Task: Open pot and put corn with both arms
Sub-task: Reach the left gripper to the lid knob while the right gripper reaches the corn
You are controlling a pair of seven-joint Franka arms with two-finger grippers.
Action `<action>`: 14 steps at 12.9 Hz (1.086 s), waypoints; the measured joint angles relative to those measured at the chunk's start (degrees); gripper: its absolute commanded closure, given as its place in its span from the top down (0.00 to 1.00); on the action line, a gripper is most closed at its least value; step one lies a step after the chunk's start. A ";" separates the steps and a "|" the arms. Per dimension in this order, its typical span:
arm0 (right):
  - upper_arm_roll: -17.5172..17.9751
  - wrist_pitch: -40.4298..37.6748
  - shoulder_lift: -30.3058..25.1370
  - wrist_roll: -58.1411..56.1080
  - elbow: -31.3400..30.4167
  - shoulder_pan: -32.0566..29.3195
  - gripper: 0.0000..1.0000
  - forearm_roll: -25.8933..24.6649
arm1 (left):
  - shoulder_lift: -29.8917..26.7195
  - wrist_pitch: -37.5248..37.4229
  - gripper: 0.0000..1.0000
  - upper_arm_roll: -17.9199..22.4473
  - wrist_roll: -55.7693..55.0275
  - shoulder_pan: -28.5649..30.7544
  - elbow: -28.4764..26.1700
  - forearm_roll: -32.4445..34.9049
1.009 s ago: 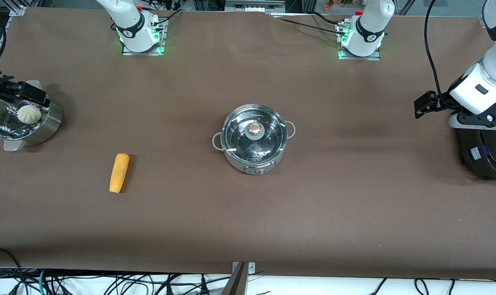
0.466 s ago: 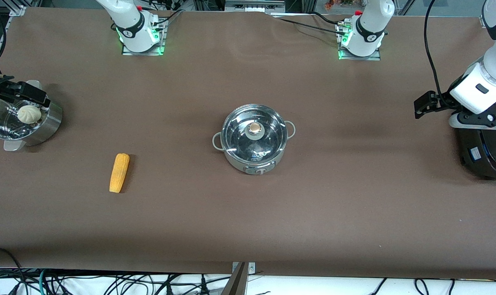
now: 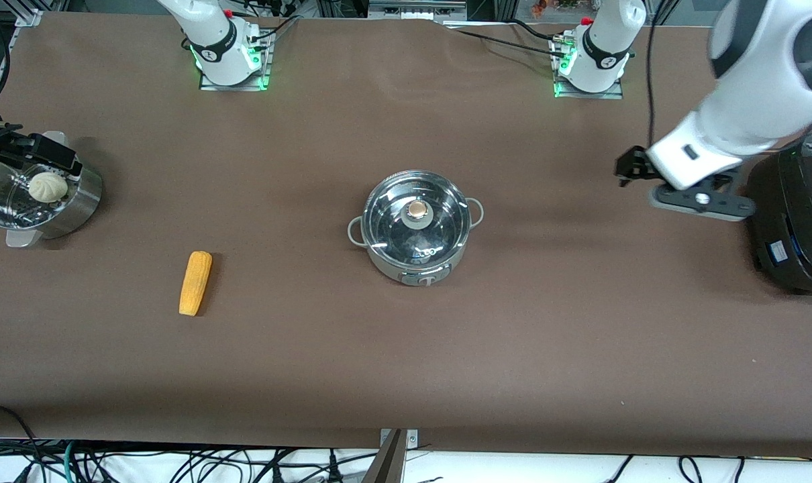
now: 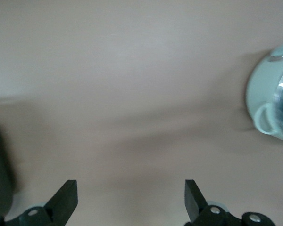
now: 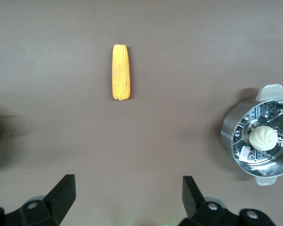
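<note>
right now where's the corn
In the front view the corn lies flat on the table toward the right arm's end, between the pot and the steamer basket and nearer the camera than both. No gripper touches it.

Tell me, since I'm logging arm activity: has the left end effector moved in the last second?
Yes. The left end effector has shifted away from the black cooker toward the pot, over bare table.
</note>
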 measured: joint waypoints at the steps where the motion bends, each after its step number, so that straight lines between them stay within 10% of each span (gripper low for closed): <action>1: -0.11 0.07 0.00 0.01 0.01 -0.05 1.00 0.00 | 0.81 0.12 1.00 -0.27 -2.94 -3.06 0.65 -0.29; 7: 0.13 7.29 8.61 -0.15 -0.41 -0.12 1.00 1.23 | 18.84 7.56 1.00 -0.54 -30.10 -22.11 15.24 -0.41; 14: 0.42 30.56 29.43 -0.13 -4.06 2.37 1.00 3.46 | 31.51 21.59 1.00 -0.87 -39.22 -27.54 17.16 -0.44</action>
